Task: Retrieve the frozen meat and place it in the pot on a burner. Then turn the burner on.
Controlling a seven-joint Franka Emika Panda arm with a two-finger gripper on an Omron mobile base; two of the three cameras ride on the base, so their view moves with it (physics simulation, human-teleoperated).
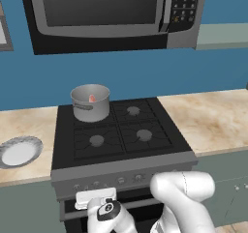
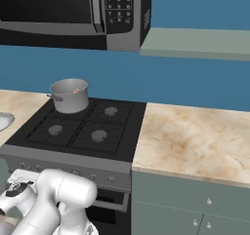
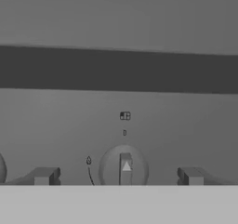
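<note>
1. I see the pot (image 1: 90, 103), a brushed grey metal cylinder with straight sides and a short side handle, standing on the far-left burner (image 1: 90, 112) of the black stove (image 1: 116, 164).
2. The frozen meat (image 1: 92, 98) lies inside the pot, a small reddish-pink wedge against the far inner wall; from the right base view it shows as a pink sliver just above the rim.
3. The other three burners are round grey caps ringed by black cast-iron grate bars, all bare.
4. A marbled beige counter (image 2: 195, 136) runs on both sides of the stove; on the left stretch sits a round white plate (image 1: 19, 151) with a grey fluted rim.
5. A microwave (image 1: 114, 14) in grey and black hangs above the stove against the blue wall.
6. My gripper (image 3: 118, 176) is low at the near front of the stove, facing the grey control panel. Its fingers (image 3: 44, 175) are spread wide with a round knob (image 3: 123, 168) between them; the knob's ridge carries a pale triangle mark. The jaws hold nothing, and I cannot tell whether they touch the knob.
</note>
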